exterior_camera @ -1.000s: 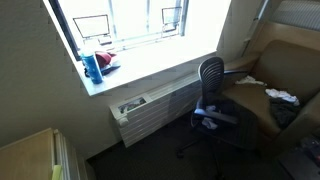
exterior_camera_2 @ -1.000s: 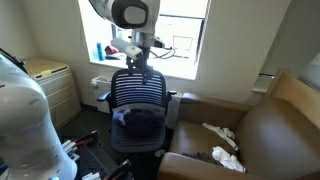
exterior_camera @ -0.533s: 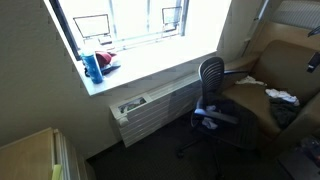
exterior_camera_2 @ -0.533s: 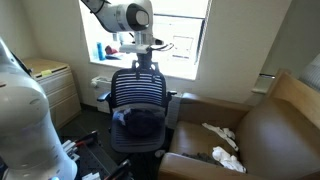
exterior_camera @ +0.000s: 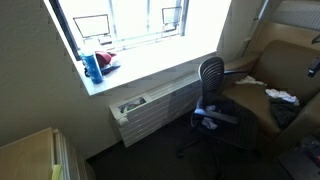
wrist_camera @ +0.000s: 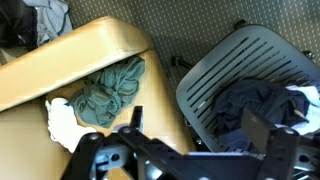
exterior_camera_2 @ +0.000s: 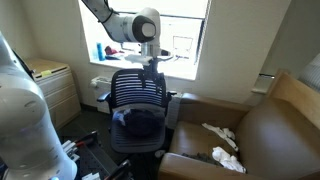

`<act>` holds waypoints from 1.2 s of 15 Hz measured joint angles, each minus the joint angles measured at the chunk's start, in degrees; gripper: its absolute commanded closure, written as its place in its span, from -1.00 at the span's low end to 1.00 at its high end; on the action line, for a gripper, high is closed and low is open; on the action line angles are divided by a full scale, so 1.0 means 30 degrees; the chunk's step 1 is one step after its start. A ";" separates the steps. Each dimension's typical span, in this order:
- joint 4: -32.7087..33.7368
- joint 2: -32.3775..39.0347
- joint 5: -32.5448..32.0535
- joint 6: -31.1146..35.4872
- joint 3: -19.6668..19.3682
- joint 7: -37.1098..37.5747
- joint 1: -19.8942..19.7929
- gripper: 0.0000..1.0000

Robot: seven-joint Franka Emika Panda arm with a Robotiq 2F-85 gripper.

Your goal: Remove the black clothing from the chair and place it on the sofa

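The gripper (exterior_camera_2: pixel 152 64) hangs high above the gap between the chair (exterior_camera_2: pixel 137 92) and the sofa, with nothing between its jaws. In the wrist view they stand wide apart and empty (wrist_camera: pixel 193 118).

The black clothing (exterior_camera_2: pixel 138 121) lies bunched on the seat, against the foot of the backrest. It is well below the gripper and on the front side of the backrest, apart from the fingers.

In the wrist view the clothing (wrist_camera: pixel 243 102) sits off-centre. It is under the right-hand finger (wrist_camera: pixel 257 128) as that picture shows it, not midway between the two. The backrest slats (wrist_camera: pixel 250 50) frame it from above.

The heap seems to spread across the seat from side to side more than front to back. It is dark and partly cut off by the gripper body, so I cannot be sure of its long axis.

The coming move likely turns on this offset: the gripper has to go down and shift toward the heap before it can close.

The sofa (exterior_camera_2: pixel 262 130) stands just beside the chair. In the wrist view the sofa (wrist_camera: pixel 85 55) is on the side opposite the clothing. A green cloth (wrist_camera: pixel 112 90) and a white cloth (wrist_camera: pixel 62 118) already lie on its cushion. Carrying the clothing there means crossing over the chair's arm toward that side.
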 measured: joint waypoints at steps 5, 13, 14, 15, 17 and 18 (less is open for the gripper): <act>-0.1048 0.3921 0.0164 0.6728 -0.0212 0.3610 -0.0274 -1.00; 0.1751 0.5821 -0.0081 0.6067 0.0814 0.3244 0.1670 -1.00; 0.1766 0.5939 0.0492 0.6117 0.0810 0.2936 0.1593 -1.00; 0.1903 0.6247 0.1322 0.6347 0.0843 0.2345 0.1535 -1.00; 0.2835 0.7598 0.4543 0.7242 0.1682 -0.0664 0.1189 -1.00; 0.3733 0.8560 0.5880 0.7316 0.2376 -0.1951 0.1037 -1.00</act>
